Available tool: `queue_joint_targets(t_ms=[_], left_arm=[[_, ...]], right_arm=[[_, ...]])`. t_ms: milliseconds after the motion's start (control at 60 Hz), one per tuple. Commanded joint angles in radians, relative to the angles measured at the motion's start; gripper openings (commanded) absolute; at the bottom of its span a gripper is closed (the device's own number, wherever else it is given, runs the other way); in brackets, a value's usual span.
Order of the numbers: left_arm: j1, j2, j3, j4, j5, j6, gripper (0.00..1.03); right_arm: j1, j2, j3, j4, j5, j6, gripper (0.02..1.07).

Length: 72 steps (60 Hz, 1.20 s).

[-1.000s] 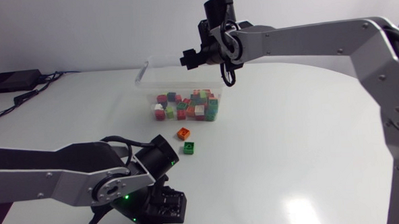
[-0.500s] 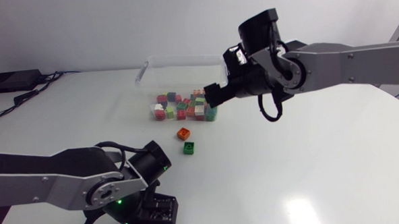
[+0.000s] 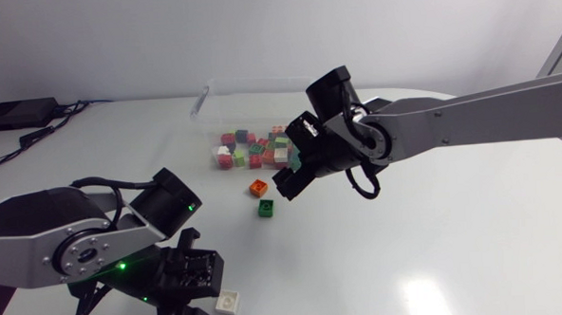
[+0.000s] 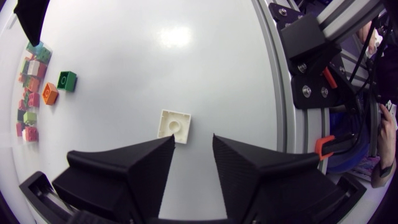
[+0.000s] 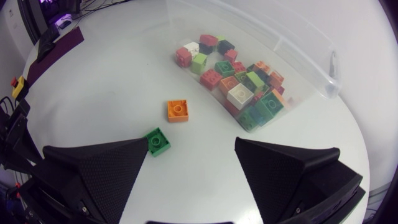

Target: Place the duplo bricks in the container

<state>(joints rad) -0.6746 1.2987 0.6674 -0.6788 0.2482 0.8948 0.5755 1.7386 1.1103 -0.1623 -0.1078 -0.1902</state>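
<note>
The left gripper (image 4: 193, 140) is held spread, a white brick (image 4: 174, 126) just ahead of its tips, and the right gripper (image 5: 193, 147) is likewise spread, a green brick (image 5: 157, 142) and an orange brick (image 5: 177, 110) ahead, the container (image 5: 293, 38) beyond.

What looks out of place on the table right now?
Three bricks lie outside the clear container: an orange brick and a green brick close to it, and a white brick far off, just ahead of the open left gripper.

Table (image 3: 436, 217): smooth white top is reflecting light glossily.
Container (image 5: 292, 38): clear plastic walls are shining.
Bricks (image 5: 239, 94): hard coloured plastic is gleaming faintly.
Right gripper (image 5: 191, 143): matt black surface is showing fine grain.
</note>
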Motion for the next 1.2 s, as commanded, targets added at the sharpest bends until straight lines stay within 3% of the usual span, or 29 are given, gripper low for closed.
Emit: queue_joint_targets(t_ms=[0, 67, 300, 600, 700, 717, 917, 1083, 1183], left_arm=[[0.007, 0.011, 0.003, 0.013, -0.003, 0.033, 0.83], [-0.005, 0.028, -0.043, 0.113, -0.027, 0.049, 0.94], [-0.003, 0.194, 0.008, 0.156, -0.052, 0.047, 0.94], [-0.006, 0.278, 0.043, 0.186, -0.056, 0.043, 0.70], [-0.005, 0.303, 0.051, 0.191, -0.056, 0.047, 0.47], [-0.003, 0.303, 0.052, 0.193, -0.055, 0.049, 0.36], [0.001, 0.254, 0.063, 0.173, -0.041, 0.043, 0.34], [0.038, 0.109, 0.069, 0.154, -0.018, 0.016, 0.34], [0.099, 0.036, 0.106, 0.131, 0.000, 0.000, 0.34]], right_arm=[[0.011, 0.026, -0.012, -0.029, -0.003, -0.038, 1.02], [0.011, 0.030, -0.009, -0.051, -0.003, -0.040, 1.02], [0.004, 0.030, -0.023, -0.062, -0.003, -0.055, 1.02], [0.000, 0.061, -0.015, -0.063, -0.024, -0.117, 1.02], [0.006, 0.073, -0.003, -0.068, -0.030, -0.140, 1.02], [0.006, 0.076, 0.000, -0.071, -0.030, -0.144, 1.02], [-0.012, 0.142, 0.092, -0.149, -0.127, -0.258, 1.02], [0.001, 0.200, 0.191, -0.253, -0.112, -0.368, 1.02], [0.009, 0.228, 0.227, -0.272, -0.116, -0.436, 1.02]])
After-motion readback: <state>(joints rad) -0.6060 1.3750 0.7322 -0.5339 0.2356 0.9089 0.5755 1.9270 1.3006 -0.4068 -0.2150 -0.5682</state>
